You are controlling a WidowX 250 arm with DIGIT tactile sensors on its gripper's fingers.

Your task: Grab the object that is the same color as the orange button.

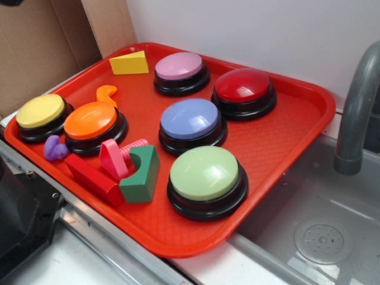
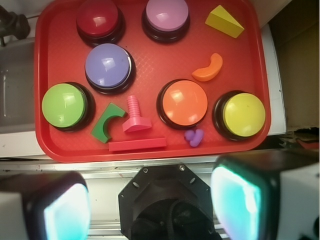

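Observation:
The object, a small glossy orange curved piece (image 1: pixel 107 92) (image 2: pixel 208 68), lies on the red tray (image 1: pixel 285 136) just behind the orange button (image 1: pixel 91 120) (image 2: pixel 184 102), between it and a yellow wedge (image 1: pixel 129 63). My gripper (image 2: pixel 150 202) hangs high above the table's near side, off the tray. Its two fingertips (image 2: pixel 65 212) stand wide apart with nothing between them. It is far from the object. The gripper does not show in the exterior view.
The tray also holds yellow (image 1: pixel 40 111), purple-blue (image 1: pixel 190 119), pink (image 1: pixel 179 66), red (image 1: pixel 243 85) and green (image 1: pixel 204 173) dome buttons. A purple piece (image 1: pixel 54 148), red bar (image 1: pixel 94 180), pink screw (image 1: pixel 117 158) and green arch (image 1: pixel 141 174) crowd the near edge. A sink with faucet (image 1: pixel 355 113) is to the right.

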